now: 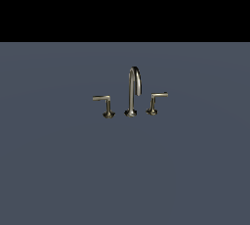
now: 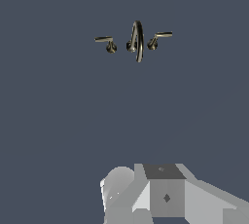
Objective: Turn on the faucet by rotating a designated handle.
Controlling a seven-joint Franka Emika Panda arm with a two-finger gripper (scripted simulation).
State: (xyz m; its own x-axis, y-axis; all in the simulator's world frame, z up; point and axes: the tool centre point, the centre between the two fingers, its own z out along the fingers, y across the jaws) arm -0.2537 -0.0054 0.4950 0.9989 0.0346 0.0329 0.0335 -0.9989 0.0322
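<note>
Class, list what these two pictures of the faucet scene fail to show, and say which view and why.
- Gripper: absent from the exterior view; the wrist view's edge cuts off the arm's grey body, with no fingers visible, so open or shut cannot be told.
- Handle: too small in both views to show its joint or turned position.
- Spout: its outlet is too small to make out.
- Black band above the floor: nothing visible there.

Spout [image 1: 133,89] between levers – handle [image 1: 104,102] at exterior view's left.

Flat slate-blue floor [image 1: 58,170] filling the lower scene, plain black backdrop [image 1: 125,4] above it
</note>
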